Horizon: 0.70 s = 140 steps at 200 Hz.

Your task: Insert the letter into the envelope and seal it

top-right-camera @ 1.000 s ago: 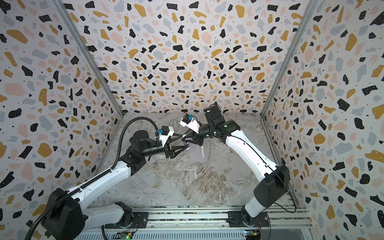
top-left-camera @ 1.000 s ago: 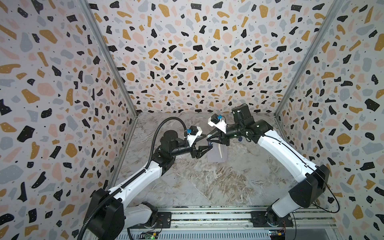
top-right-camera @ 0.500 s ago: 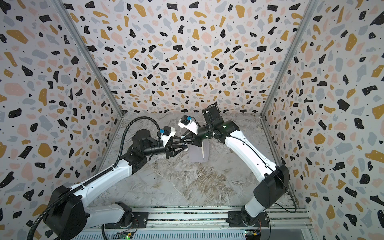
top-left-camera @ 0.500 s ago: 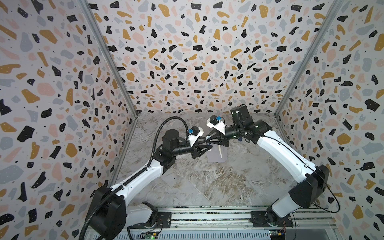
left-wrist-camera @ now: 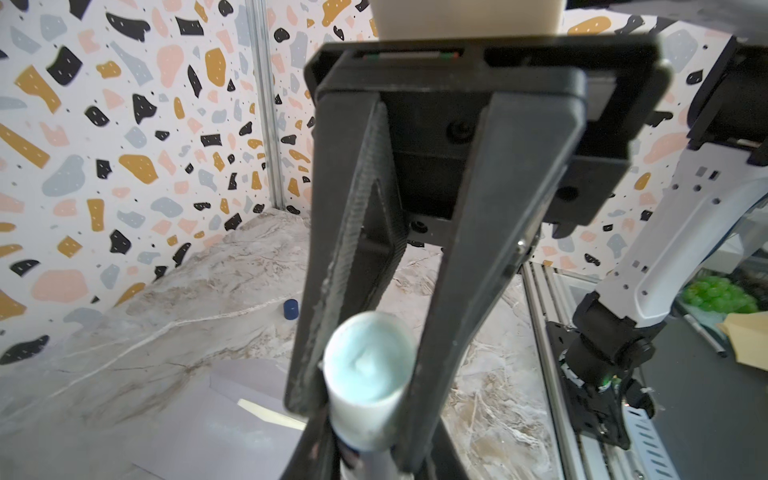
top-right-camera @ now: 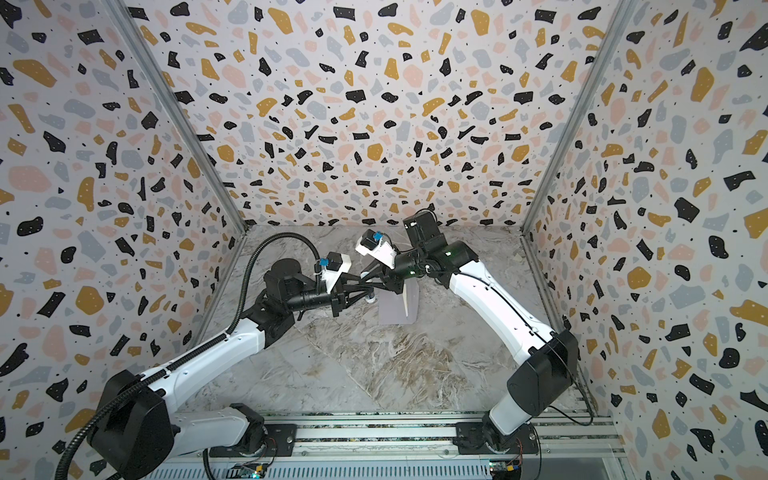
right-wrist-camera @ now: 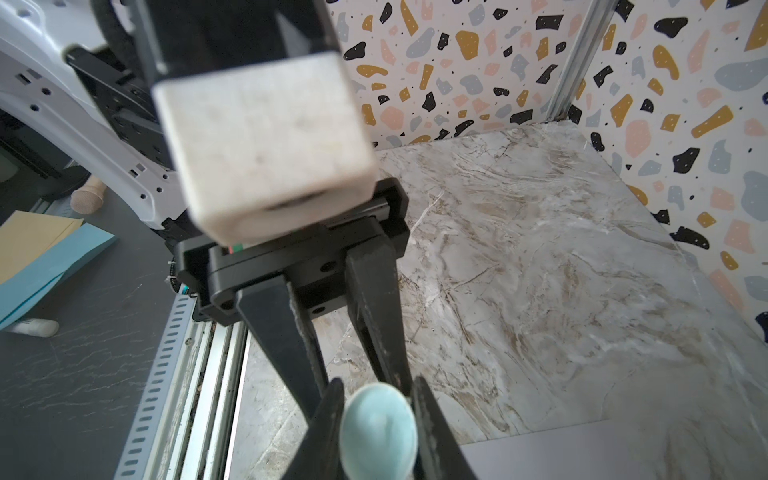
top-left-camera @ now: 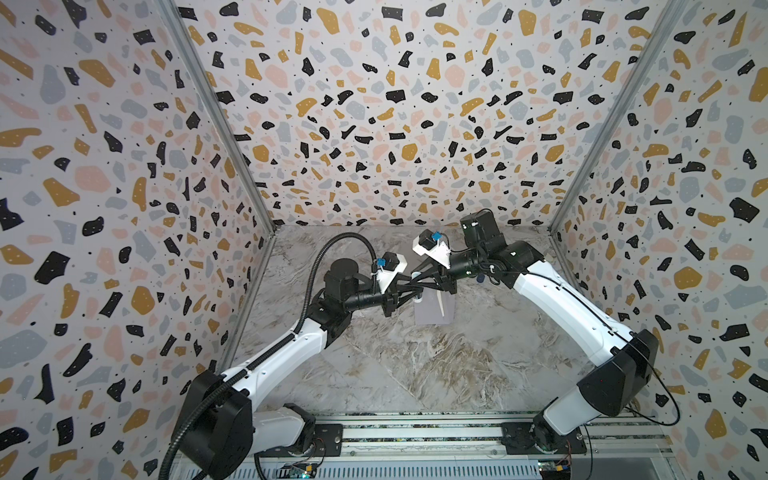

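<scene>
Your left gripper has pushed in toward the middle. Its fingers were spread wide a second ago and are now pinched in on the lower part of the glue stick. The stick stands uncapped, pale blue tip up, right where both sets of fingers meet. Your right gripper hasn't budged: narrow, clamped on the stick near its top. Just below and right of that meeting point, the envelope lies flat on the table, same spot as before. Only a cream sliver of what looks like the letter shows on it. A blue cap sits apart on the table.
</scene>
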### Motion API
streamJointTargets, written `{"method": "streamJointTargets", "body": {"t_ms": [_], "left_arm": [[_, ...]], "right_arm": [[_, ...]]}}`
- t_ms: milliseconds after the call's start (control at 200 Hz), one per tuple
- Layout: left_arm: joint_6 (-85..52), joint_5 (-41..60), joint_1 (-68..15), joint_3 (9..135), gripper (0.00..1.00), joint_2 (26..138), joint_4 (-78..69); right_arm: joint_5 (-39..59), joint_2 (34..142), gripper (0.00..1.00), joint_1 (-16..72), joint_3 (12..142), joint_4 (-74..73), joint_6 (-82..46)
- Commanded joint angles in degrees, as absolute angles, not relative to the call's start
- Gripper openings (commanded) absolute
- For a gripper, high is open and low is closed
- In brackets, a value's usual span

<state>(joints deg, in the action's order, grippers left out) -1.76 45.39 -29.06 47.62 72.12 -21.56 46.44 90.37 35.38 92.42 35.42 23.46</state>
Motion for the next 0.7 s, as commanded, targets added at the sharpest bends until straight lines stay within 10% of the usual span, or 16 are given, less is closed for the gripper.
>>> {"method": "streamJointTargets", "body": {"t_ms": [0,350,696], "left_arm": [[-4.77,43.94,-29.77,47.58,0.04,72.09,-27.52],[-13.25,33.47,-30.32,45.29,0.00,69.66,-34.42],[-37.54,12.02,-30.40,45.61,0.00,66.72,-38.85]], "right_arm": [[45.50,89.12,0.18,35.88,94.31,33.08,22.57],[31.39,79.37,0.60,35.85,83.25,15.64,16.41],[15.97,60.85,0.78,37.07,48.32,-24.18,14.19]]}}
